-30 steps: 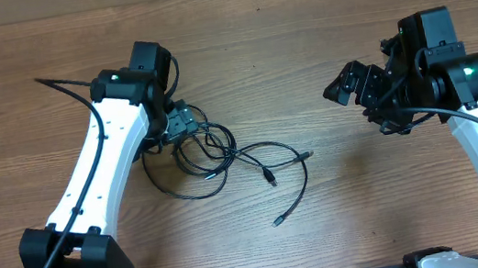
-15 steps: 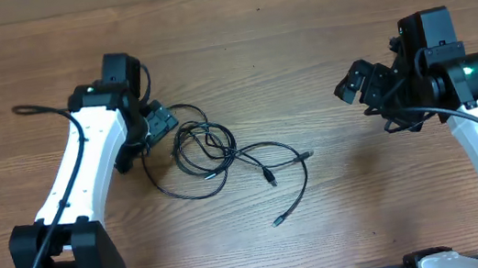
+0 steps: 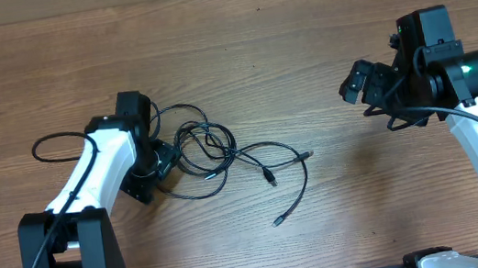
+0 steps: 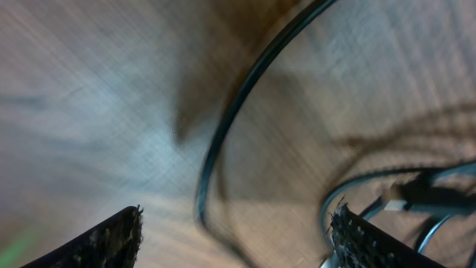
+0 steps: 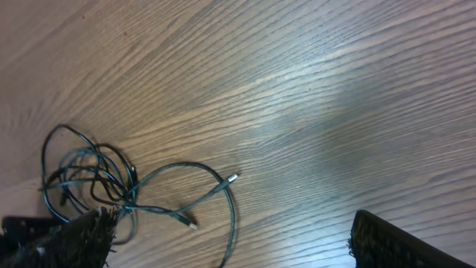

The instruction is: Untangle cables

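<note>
Black thin cables (image 3: 212, 153) sit bunched, so the left gripper (image 4: 238, 234) straddles one loop, jaws parted, seemingly to grip it; right gripper (image 5: 234, 246) hangs released, empty.

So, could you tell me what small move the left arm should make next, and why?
Probably close the left end effector on the cable strand running between its open fingers; it sits at the left edge of the cables, so a grip could pull one loop free. The right end effector hangs open, well clear.
</note>
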